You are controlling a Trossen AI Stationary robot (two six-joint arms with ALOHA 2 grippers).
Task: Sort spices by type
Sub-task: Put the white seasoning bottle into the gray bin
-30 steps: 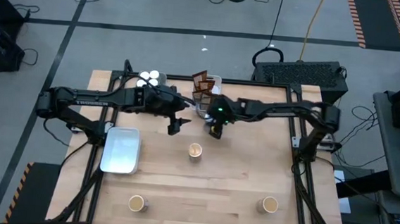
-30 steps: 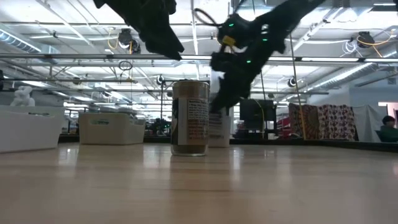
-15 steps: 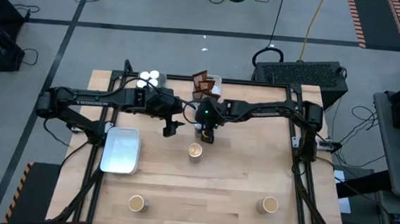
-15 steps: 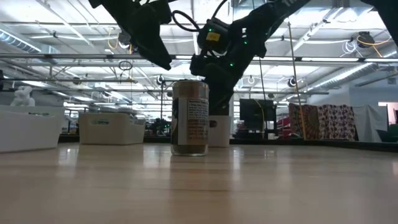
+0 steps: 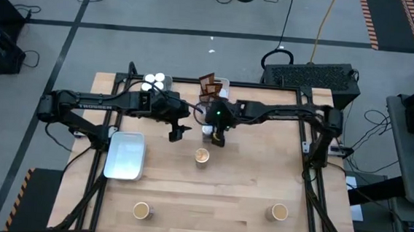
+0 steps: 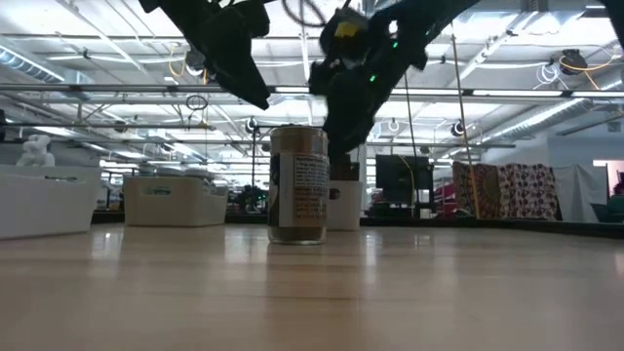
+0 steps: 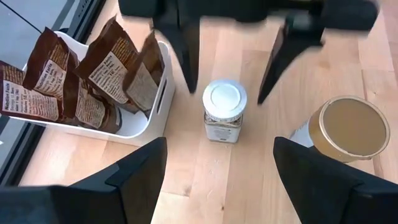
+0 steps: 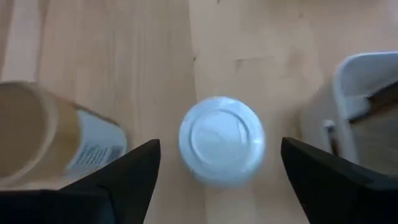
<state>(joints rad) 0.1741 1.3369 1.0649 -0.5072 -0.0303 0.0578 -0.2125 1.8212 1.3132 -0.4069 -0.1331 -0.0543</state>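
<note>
A white-topped jar [image 7: 224, 109] stands on its base on the wood near the table's middle. My right gripper [image 8: 221, 141] hangs over it, open, pointing down, one finger on either side of the cap [image 8: 222, 139] and apart from it. A tan-topped jar [image 5: 202, 155] stands just nearer. My left gripper [image 5: 176, 133] hovers open to the left of both jars, holding nothing. Brown packets [image 7: 81, 74] stand in a white tray [image 7: 163, 99] at the far edge. More white-topped jars [image 5: 155, 79] sit at the far left.
A pale rectangular tray [image 5: 125, 155] lies at the table's left side. Two more tan-topped jars [image 5: 140, 211] [image 5: 279, 212] stand near the near edge. In the low view the tan-topped jar [image 6: 298, 183] partly hides the white-topped jar [image 6: 342, 203].
My right gripper has swung toward the table's left and come over the white-topped jar, opening wider. My left gripper has drifted a little toward the table's left. The jars have kept their places.
</note>
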